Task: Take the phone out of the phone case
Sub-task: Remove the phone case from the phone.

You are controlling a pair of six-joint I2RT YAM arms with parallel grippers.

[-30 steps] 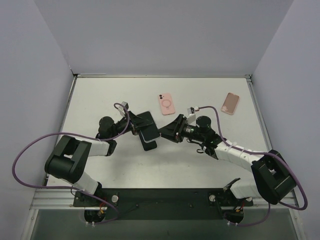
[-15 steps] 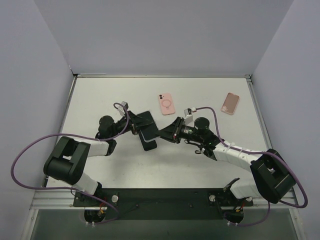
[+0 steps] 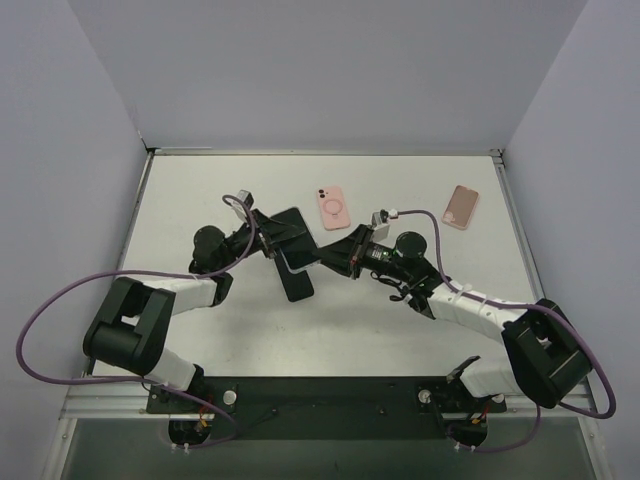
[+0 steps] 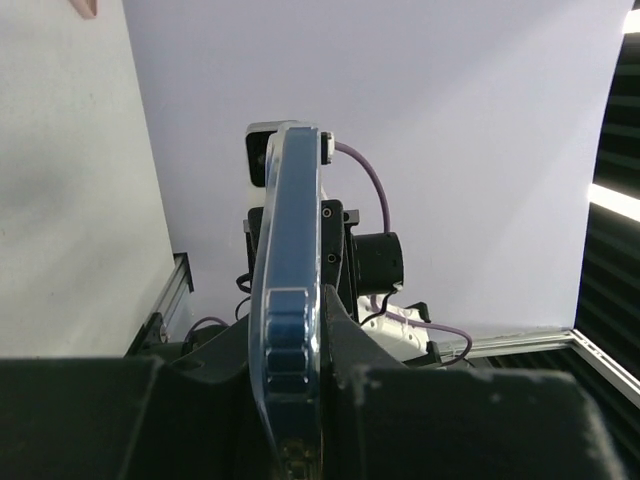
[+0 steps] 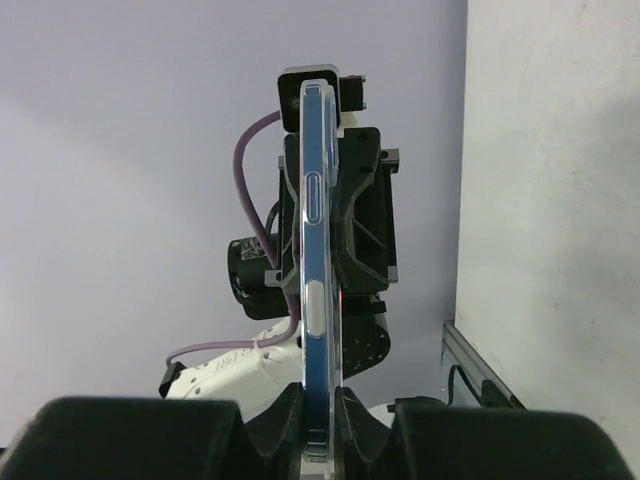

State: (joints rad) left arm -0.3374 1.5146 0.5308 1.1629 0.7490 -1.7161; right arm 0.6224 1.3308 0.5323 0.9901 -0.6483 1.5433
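Observation:
A dark blue phone (image 3: 293,268) in a clear phone case (image 4: 290,300) hangs flat above the table's middle, held from both ends. My left gripper (image 3: 268,243) is shut on its left end. In the left wrist view the case's rim and side buttons rise between the jaws of the left gripper (image 4: 300,345). My right gripper (image 3: 335,262) is shut on the opposite end. The right wrist view shows the blue phone (image 5: 318,250) edge with its silver button pinched between the jaws of the right gripper (image 5: 322,405). I cannot tell whether phone and case have parted.
A pink case with a ring (image 3: 333,207) lies on the white table (image 3: 200,190) just beyond the grippers. A dusty pink phone or case (image 3: 460,206) lies at the far right. Grey walls close in three sides.
My right gripper has moved up and shut on the phone's end. The left gripper has swung its end of the phone a little towards the far side.

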